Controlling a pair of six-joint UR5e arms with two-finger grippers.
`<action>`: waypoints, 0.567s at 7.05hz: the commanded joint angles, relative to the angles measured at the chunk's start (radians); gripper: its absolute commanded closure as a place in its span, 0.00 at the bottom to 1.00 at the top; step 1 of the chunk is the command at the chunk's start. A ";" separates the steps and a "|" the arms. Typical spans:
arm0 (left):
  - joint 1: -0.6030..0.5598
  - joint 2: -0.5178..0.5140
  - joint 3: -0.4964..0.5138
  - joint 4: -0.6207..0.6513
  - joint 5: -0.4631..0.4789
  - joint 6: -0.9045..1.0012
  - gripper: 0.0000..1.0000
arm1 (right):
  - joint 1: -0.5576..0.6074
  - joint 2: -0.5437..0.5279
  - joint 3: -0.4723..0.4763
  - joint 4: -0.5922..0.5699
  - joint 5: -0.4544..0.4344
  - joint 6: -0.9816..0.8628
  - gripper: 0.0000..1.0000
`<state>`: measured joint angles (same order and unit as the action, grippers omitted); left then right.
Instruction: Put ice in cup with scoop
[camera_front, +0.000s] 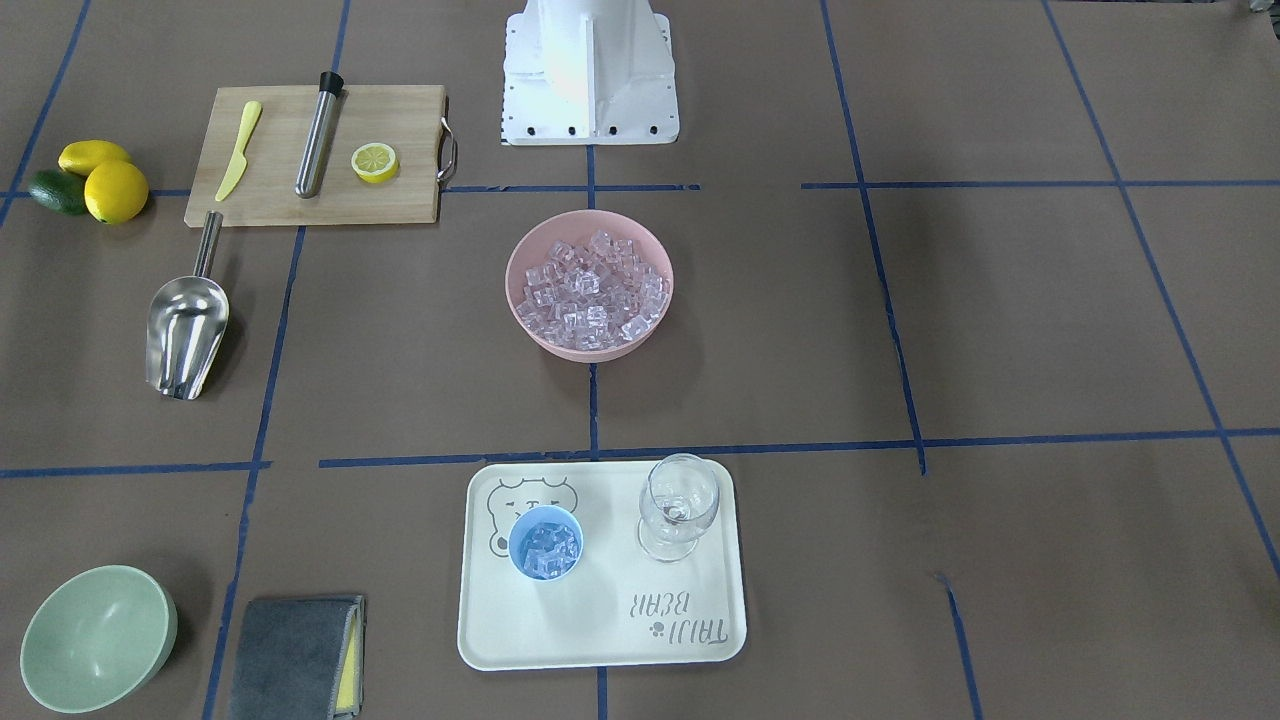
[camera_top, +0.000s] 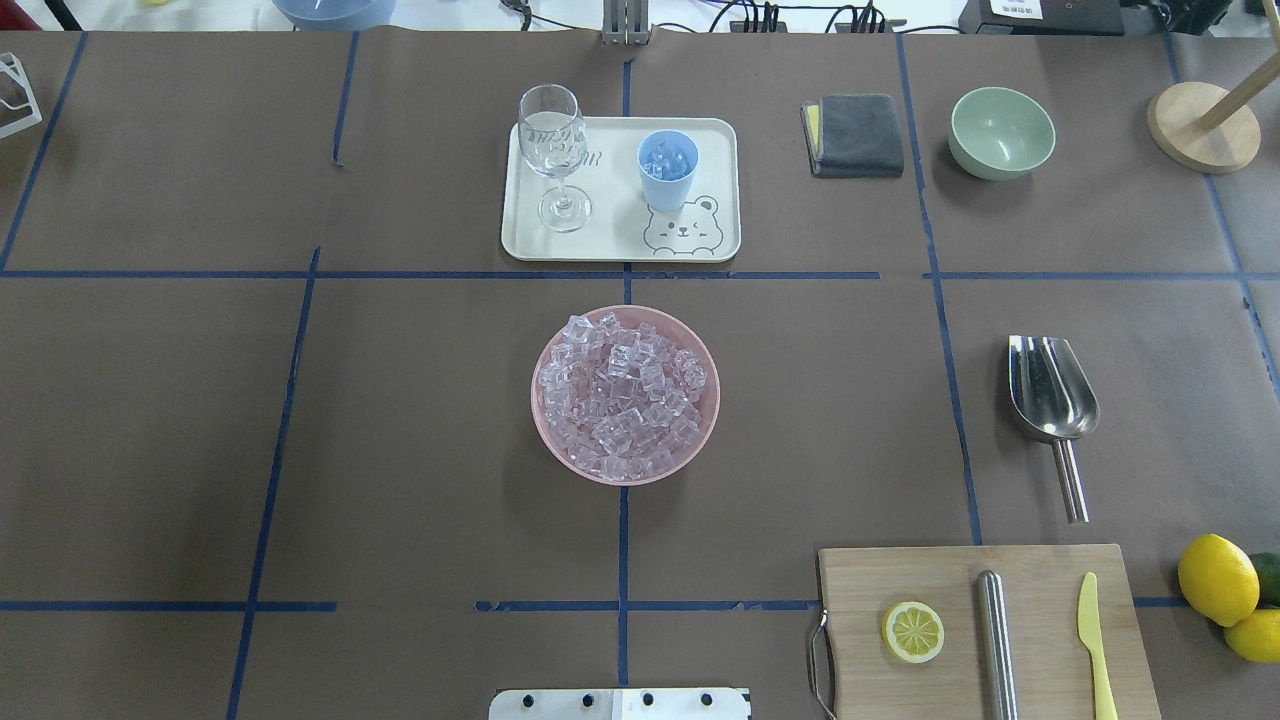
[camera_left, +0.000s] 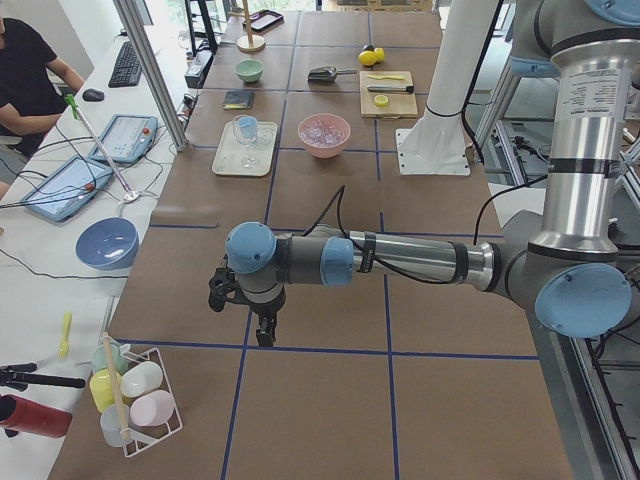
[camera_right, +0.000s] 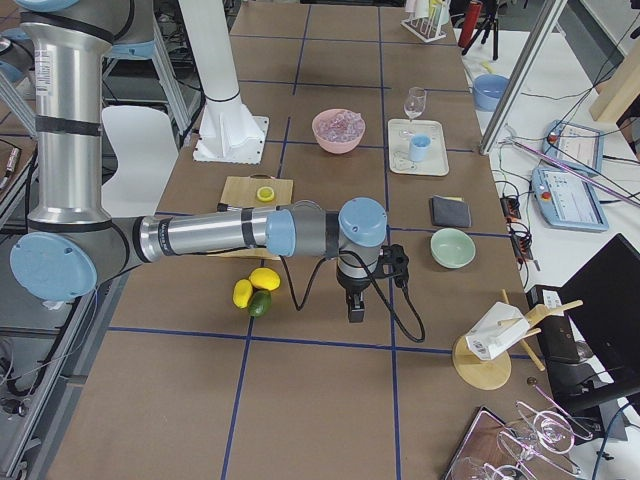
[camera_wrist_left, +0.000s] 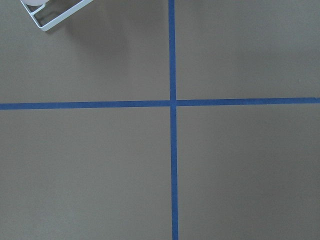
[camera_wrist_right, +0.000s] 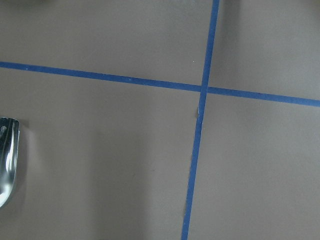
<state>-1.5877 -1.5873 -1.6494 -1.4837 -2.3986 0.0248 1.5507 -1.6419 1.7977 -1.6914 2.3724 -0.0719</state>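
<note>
The ice (camera_front: 590, 285) fills a pink bowl (camera_top: 545, 440) at the table's middle. The light-blue cup (camera_front: 545, 543) stands on a cream tray (camera_front: 600, 630) and holds a few ice cubes; it also shows in the overhead view (camera_top: 667, 170). The steel scoop (camera_front: 185, 335) lies free on the table, also in the overhead view (camera_top: 1050, 395), and its rim shows in the right wrist view (camera_wrist_right: 6, 165). My left gripper (camera_left: 262, 328) hangs over bare table far from the bowl. My right gripper (camera_right: 355, 308) hangs beyond the lemons. Whether either is open or shut, I cannot tell.
A wine glass (camera_front: 678, 505) stands on the tray beside the cup. A cutting board (camera_front: 320, 200) holds a lemon slice, a steel cylinder (camera_front: 318, 135) and a yellow knife. Lemons (camera_front: 112, 190), a green bowl (camera_front: 98, 638) and a grey cloth (camera_front: 295, 658) lie around.
</note>
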 joint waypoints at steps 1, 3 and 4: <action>0.000 0.004 0.000 -0.001 -0.001 0.000 0.00 | 0.002 -0.003 -0.023 -0.001 0.022 0.001 0.00; 0.000 0.009 0.000 -0.001 0.001 0.001 0.00 | 0.002 -0.003 -0.029 0.001 0.025 -0.002 0.00; 0.000 0.009 0.002 -0.001 0.001 0.001 0.00 | 0.012 -0.004 -0.041 0.001 0.027 0.000 0.00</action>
<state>-1.5877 -1.5793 -1.6486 -1.4849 -2.3978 0.0259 1.5553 -1.6448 1.7680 -1.6911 2.3976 -0.0721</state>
